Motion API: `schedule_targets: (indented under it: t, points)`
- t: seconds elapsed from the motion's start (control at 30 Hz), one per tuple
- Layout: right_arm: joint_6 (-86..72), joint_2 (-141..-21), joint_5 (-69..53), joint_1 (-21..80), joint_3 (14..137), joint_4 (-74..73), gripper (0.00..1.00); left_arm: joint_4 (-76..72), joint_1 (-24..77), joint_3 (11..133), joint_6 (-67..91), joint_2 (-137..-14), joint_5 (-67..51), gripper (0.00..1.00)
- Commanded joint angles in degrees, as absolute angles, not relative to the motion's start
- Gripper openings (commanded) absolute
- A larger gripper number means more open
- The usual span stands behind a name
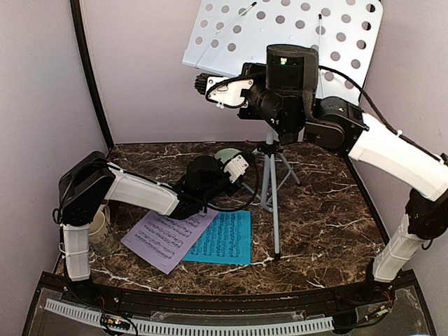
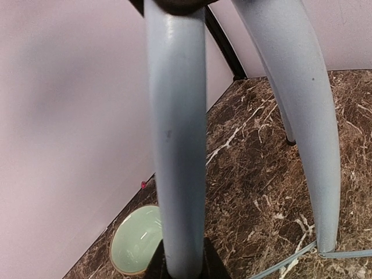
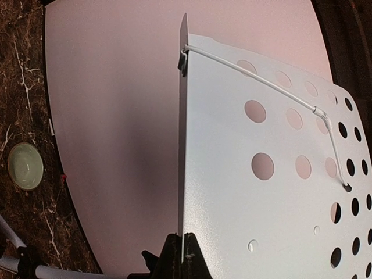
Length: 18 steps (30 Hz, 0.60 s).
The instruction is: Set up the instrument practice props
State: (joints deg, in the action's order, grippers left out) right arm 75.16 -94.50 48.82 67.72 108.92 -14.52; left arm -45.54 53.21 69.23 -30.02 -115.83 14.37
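The silver music stand has its pole at the table's middle and its perforated grey tray high at the back. My left gripper is low by the stand's feet, shut on one stand leg, which runs up between its fingertips. My right gripper is raised and shut on the tray's thin edge in the right wrist view. The lilac sheet and the bright-blue sheet lie flat side by side, near the front. The metronome is not in view.
A pale-green bowl sits at the back behind the left gripper, and shows in both wrist views. A cream mug stands at the left, partly hidden by the left arm. A second stand leg is right of the held one.
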Motion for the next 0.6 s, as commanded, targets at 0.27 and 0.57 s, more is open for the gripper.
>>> schedule_targets:
  t: [0.27, 0.57]
  points:
    - [81.37, -89.59, 50.16, 69.37, 102.34, 2.57, 0.32, -40.46, 54.32, 69.95, -33.31, -117.05, 12.17, 0.00]
    - [81.51, -87.79, 50.39, 74.20, 100.62, 4.71, 0.73, -39.87, 54.32, 70.23, -32.77, -117.32, 12.63, 0.00]
